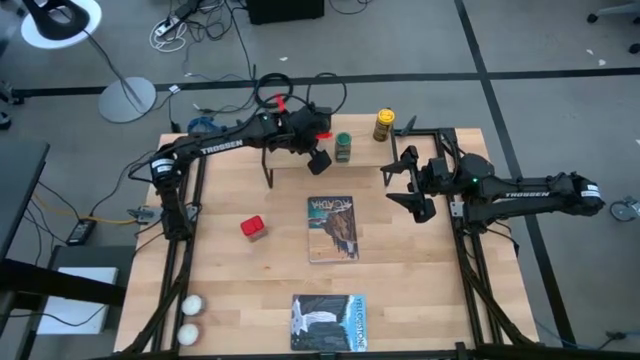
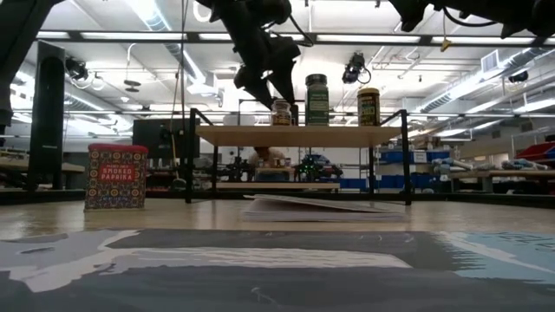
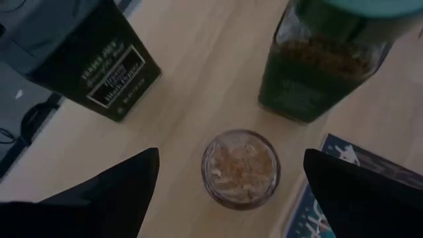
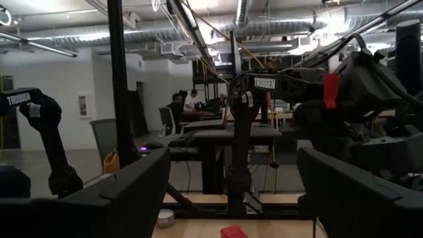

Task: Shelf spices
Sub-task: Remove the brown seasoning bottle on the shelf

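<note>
My left gripper (image 3: 228, 188) hangs wide open, empty, over the shelf (image 1: 365, 156). Tiny pale jar (image 3: 240, 166) sits betw. my fingers, untouched. Dark square tin (image 3: 99, 59) and green jar (image 3: 324, 63) just beyond; tin's label text partly readable. Red tin (image 2: 115, 177), "SMOKED PAPRIKA", on tabletop, well apart. Right gripper (image 1: 418, 190) open, empty, arm marked "TROSSEN".

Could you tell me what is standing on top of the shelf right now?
On the shelf stand the tiny pale jar, the green jar and the yellow-lidded jar. The left wrist view adds a dark square tin; the left gripper hides it from above.
</note>
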Robot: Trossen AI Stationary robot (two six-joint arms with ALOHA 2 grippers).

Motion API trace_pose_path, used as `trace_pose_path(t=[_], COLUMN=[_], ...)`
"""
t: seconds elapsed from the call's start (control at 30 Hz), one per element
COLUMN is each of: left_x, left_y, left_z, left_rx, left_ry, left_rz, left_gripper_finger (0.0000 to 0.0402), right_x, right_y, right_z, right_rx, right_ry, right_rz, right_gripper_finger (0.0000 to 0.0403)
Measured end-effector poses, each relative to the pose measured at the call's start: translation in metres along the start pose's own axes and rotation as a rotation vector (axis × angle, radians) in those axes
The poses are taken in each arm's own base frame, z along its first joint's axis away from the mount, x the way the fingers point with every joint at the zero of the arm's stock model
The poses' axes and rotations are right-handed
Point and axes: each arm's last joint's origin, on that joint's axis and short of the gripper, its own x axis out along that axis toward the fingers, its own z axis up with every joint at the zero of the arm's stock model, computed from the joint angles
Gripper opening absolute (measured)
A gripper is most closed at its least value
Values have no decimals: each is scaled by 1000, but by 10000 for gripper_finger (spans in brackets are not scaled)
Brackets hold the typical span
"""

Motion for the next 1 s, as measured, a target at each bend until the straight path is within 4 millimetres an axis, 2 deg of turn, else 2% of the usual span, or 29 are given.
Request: trace_pose_path(t=[0.2, 0.4, 0.57, 0.87, 1.0], left_x=[7, 12, 12, 12, 12], left_y=[-2, -2, -3, -3, -3], left_z=[-3, -4, -3, -3, -3], left_rx=[-1, -10, -11, 4, 4], left_ry=[35, 43, 39, 38, 36], left_rz=[-5, -8, -10, -10, -11], left_gripper_finger=[377, 351, 304, 193, 172], right_x=[0, 0, 0, 0, 0], right_y=[0, 0, 0, 0, 0], right_z=[0, 0, 0, 0, 0], right_rx=[-6, -6, -8, -9, -8], right_ry=[0, -2, -1, -1, -1], right_rz=[0, 1, 1, 1, 1], right_gripper_finger=[331, 332, 330, 327, 327])
